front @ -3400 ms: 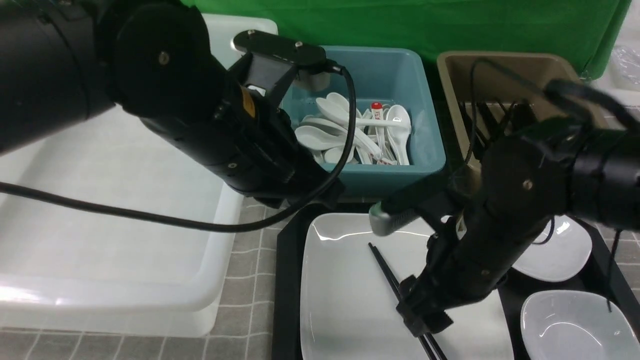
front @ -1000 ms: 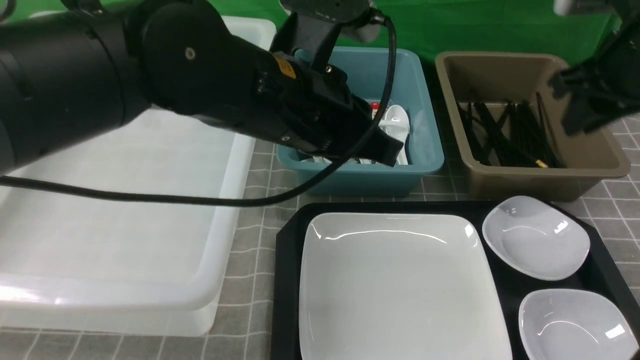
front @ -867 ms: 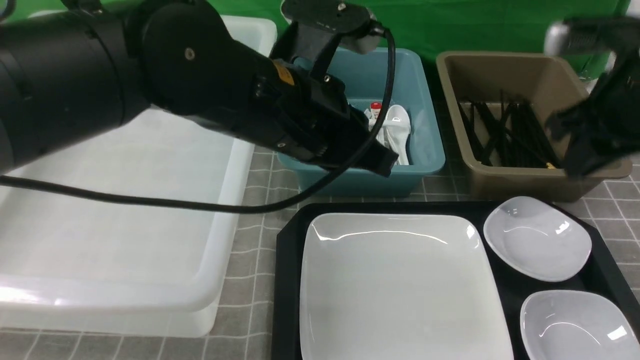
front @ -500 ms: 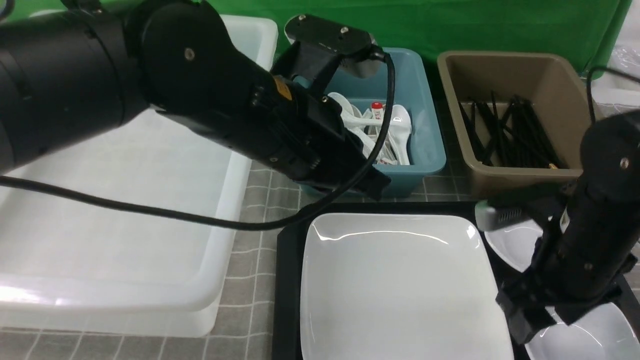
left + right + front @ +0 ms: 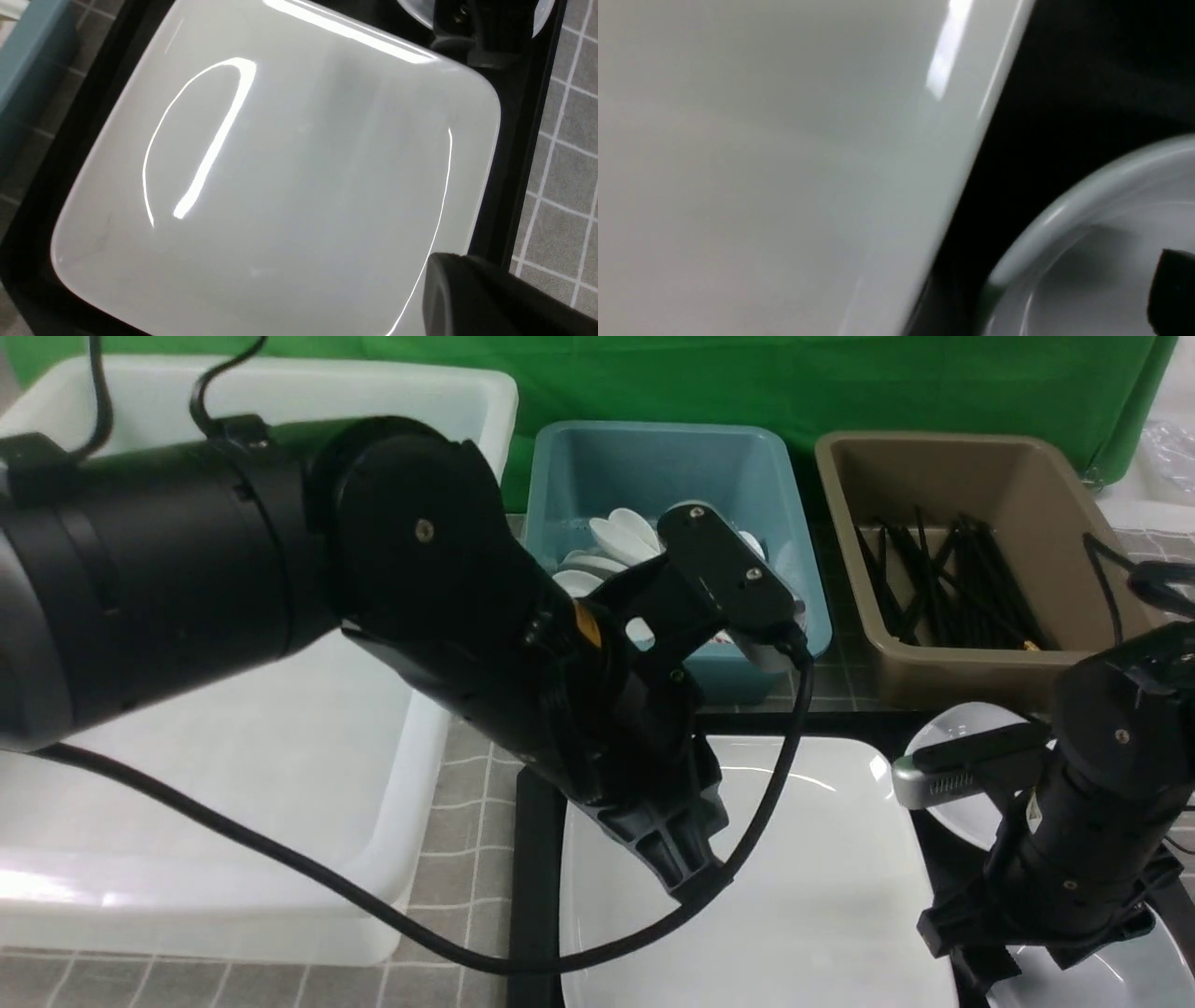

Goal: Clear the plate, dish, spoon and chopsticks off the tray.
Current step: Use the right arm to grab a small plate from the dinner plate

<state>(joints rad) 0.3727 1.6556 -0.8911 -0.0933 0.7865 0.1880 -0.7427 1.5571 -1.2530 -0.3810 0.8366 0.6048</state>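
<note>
**Fingers.** The right gripper (image 5: 971,947) has its fingers (image 5: 1174,289) apparently parted and empty. Only one shows, at the edge of the wrist view, over the hollow of the near dish (image 5: 1087,261). On the left gripper (image 5: 681,863) one finger (image 5: 495,298) shows. Whether the pair is parted or closed cannot be told. It holds nothing and hangs over the plate (image 5: 822,915).

**Location.** The plate lies on the tray (image 5: 534,859). The near dish sits just beside its right edge, with a strip of bare tray between them. No spoon or chopsticks show on the visible tray. Black chopsticks (image 5: 952,588) lie in the brown tub (image 5: 934,453).

**Step in hand, as judged.** The right gripper is taking the near dish by its rim. One finger should go inside and the other down in the strip, clear of the plate's edge. The grip should reach well over the glossy rim, and the dish should be lifted straight up before swinging away.

**Change.** A few seconds ago chopsticks lay across the plate under the right gripper, and the plate is now bare. Half a second ago the left arm hung at the blue tub (image 5: 653,439). It now sits lower, over the plate.
</note>
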